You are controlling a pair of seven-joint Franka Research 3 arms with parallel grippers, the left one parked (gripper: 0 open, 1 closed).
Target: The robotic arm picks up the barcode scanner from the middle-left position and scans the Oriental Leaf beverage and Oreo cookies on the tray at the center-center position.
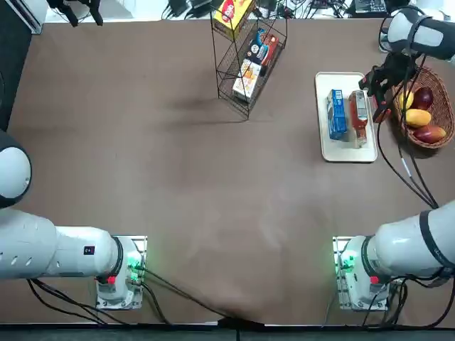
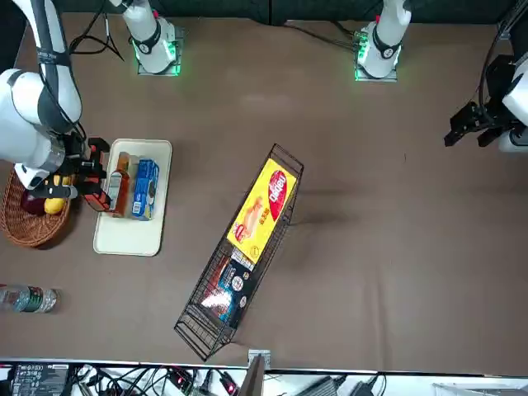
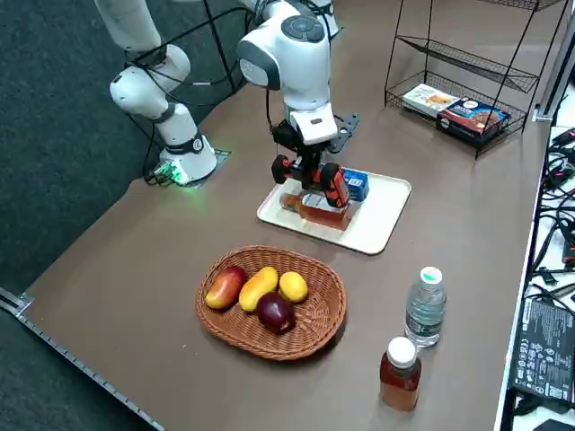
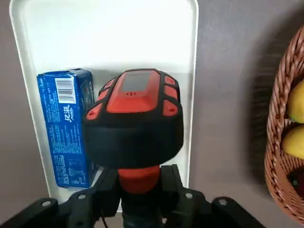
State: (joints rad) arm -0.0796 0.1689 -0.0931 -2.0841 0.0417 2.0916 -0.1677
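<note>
We are seeing the black two-finger right gripper (image 4: 141, 183) clenching the red-and-black plastic barcode scanner (image 4: 135, 97) by its handle, and the scanner's bulky head is extending out past the fingers. Beneath and to the left of the gripper, the flat white rectangular tray with rounded corners (image 1: 341, 82) is resting on the brown bench (image 1: 192, 177). On it, nearer the gripper, the slim bottle of reddish-brown tea with a white label (image 3: 322, 212) is lying on its side, and the narrow bright blue cookie packet with white print (image 4: 66, 128) is lying just beside it, farther left of the gripper. To the gripper's right, the round brown wicker basket (image 3: 229, 330) is holding red and yellow fruit (image 3: 258, 288). Farther from the robot's bases than the gripper, a clear plastic bottle with a pale green cap (image 3: 426, 310) and a brown bottle with a white cap (image 3: 401, 377) are standing near each other. Well apart on the gripper's left, we are seeing a black wire rack (image 2: 198, 318) holding colourful boxes (image 2: 264, 210).
</note>
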